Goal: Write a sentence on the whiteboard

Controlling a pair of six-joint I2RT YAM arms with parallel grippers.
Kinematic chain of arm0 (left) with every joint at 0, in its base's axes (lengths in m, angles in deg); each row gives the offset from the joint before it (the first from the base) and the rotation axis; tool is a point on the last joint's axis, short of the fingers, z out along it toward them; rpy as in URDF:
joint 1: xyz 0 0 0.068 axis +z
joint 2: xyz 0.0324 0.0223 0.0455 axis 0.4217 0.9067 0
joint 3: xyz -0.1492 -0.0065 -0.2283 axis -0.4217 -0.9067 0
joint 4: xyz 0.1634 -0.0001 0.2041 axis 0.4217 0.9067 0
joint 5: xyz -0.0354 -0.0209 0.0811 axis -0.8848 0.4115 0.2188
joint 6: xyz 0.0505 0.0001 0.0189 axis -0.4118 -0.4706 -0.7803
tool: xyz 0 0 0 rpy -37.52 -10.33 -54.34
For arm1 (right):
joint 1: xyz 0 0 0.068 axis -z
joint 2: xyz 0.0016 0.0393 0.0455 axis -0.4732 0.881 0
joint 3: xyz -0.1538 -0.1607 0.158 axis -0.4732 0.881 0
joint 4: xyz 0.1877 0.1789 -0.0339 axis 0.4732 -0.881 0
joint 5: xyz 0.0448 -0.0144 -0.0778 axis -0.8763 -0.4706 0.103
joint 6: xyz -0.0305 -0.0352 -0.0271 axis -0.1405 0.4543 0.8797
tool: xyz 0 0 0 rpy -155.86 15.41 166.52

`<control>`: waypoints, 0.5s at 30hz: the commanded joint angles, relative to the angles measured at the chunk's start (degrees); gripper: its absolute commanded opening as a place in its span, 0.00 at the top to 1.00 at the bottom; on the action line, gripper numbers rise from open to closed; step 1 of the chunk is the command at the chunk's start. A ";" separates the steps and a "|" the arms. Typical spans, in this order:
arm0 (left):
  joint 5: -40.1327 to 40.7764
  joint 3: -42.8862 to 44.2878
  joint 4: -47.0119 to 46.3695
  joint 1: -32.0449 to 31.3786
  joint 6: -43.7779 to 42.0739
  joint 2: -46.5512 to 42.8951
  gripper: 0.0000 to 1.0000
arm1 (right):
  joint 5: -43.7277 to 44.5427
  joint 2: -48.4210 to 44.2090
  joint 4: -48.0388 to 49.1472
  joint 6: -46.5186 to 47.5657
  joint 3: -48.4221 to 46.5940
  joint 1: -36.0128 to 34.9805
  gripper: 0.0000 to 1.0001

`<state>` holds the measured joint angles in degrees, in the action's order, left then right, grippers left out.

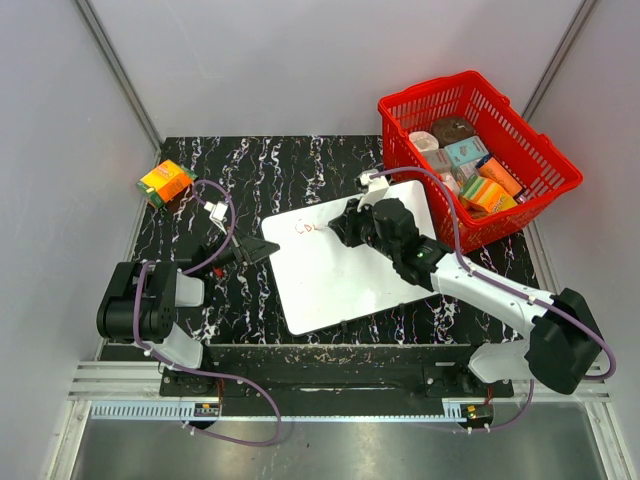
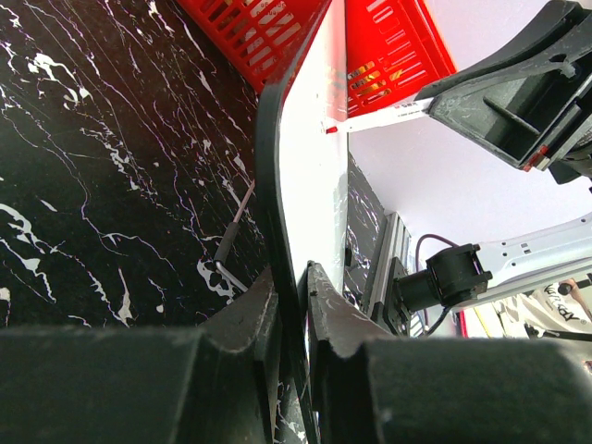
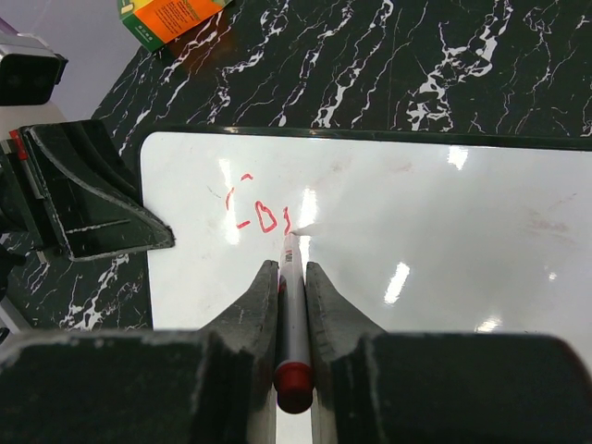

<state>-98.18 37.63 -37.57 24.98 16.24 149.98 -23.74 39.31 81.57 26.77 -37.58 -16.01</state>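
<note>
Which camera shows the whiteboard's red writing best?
Right wrist: the red writing is large and sharp at the marker tip. Top external shows a tiny red smudge; left wrist sees the whiteboard edge-on, no writing.

Black, white-veined marble tabletop (image 1: 262, 165) enclosed by plain pale grey walls (image 1: 300, 60).

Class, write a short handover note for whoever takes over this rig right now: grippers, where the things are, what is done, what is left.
Left gripper: shut on the edge of the whiteboard.
Right gripper: shut on the marker, tip at the board.
Done: the first few red letters of the sentence, near the board's far left corner.
Left: the rest of the sentence.
</note>
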 commanded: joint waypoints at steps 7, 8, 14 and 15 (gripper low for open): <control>-3.15 0.72 -12.49 -1.18 -4.78 0.51 1.00 | 5.15 -0.22 0.16 1.18 -2.77 -0.22 1.00; -3.15 0.72 -12.40 -1.18 -4.78 0.60 1.00 | 5.33 -0.22 0.25 1.09 -2.86 -0.14 1.00; -3.15 0.81 -12.49 -1.18 -4.78 0.60 1.00 | 4.36 0.22 0.77 1.01 -2.95 -0.22 1.00; -3.15 0.72 -12.49 -1.18 -4.78 0.51 1.00 | 4.19 0.22 0.77 1.01 -2.95 -0.22 1.00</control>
<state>-98.22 37.63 -37.60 24.98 16.24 150.00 -21.19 39.31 81.46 26.82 -38.39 -16.01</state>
